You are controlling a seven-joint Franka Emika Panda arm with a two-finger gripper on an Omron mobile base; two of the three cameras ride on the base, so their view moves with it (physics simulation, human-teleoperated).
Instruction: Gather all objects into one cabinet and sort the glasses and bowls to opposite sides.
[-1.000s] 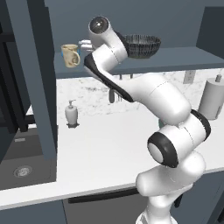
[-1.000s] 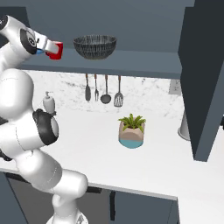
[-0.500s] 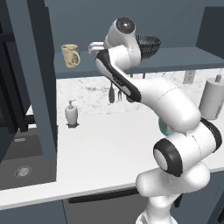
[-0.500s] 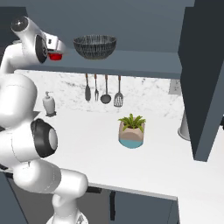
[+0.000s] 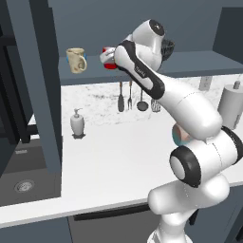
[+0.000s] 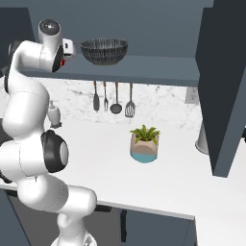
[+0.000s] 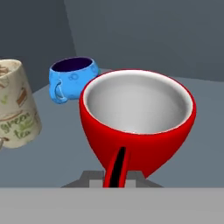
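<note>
My gripper (image 5: 113,56) is shut on the handle of the glossy red cup (image 5: 107,60), holding it low over the cabinet shelf (image 5: 199,64). Just left of the cup stands the beige mug (image 5: 76,60). In the hand view the red cup (image 7: 138,122) is close in front, with the beige mug (image 7: 15,107) at the left and the small blue mug (image 7: 74,78) behind, toward the back wall. The wide dark striped bowl (image 6: 104,50) sits on the shelf to the right of the red cup (image 6: 63,59). Whether the cup touches the shelf I cannot tell.
The tall cabinet door (image 5: 42,85) stands open at the left. Another door (image 6: 223,86) hangs at the right. On the counter below are a white soap dispenser (image 5: 77,123) and a teal plant pot (image 6: 144,144), with hanging utensils (image 6: 115,98) on the wall behind them.
The arm's wrist and upper links have swung to the right, past the front of the dark bowl. The red cup stays in the gripper, almost in the same spot over the shelf.
</note>
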